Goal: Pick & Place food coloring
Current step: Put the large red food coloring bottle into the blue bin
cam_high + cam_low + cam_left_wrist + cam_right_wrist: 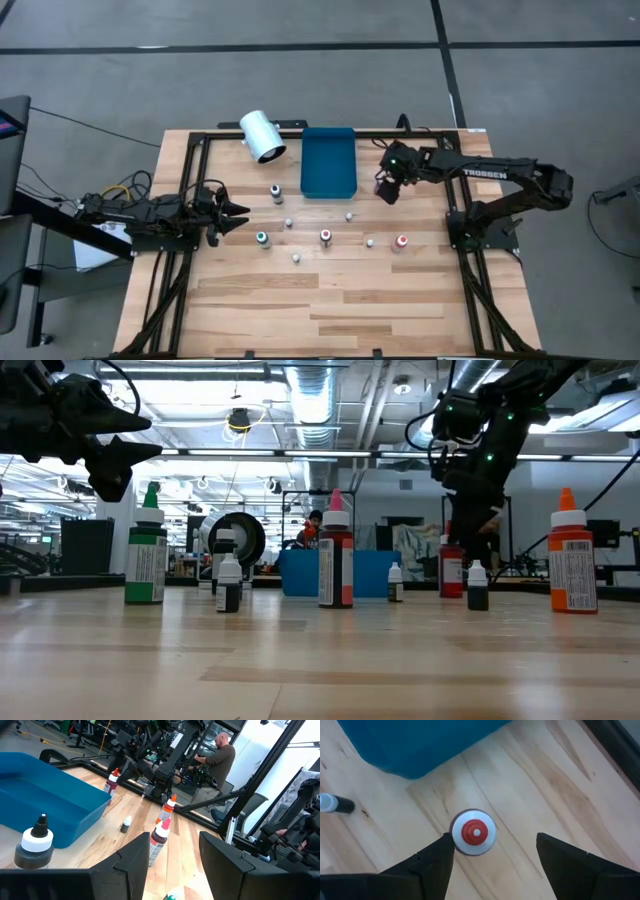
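Several small food coloring bottles stand upright on the wooden table: green-topped (262, 239), pink-topped (325, 236), orange-topped (401, 242), dark-topped (276, 192), and tiny white ones such as (296, 257). A red-topped bottle (473, 832) stands beside the blue tray (328, 160). My right gripper (495, 840) hangs open above that bottle, pointing steeply down, one finger to each side of its cap; I see no touch. My left gripper (235, 212) waits open and level at the table's left, above the bottles.
A white cylinder (262, 136) lies on its side at the far edge, left of the tray. A black frame borders the table's far, left and right sides. A person (217, 757) sits in the room beyond the table. Bare wood fills the near half.
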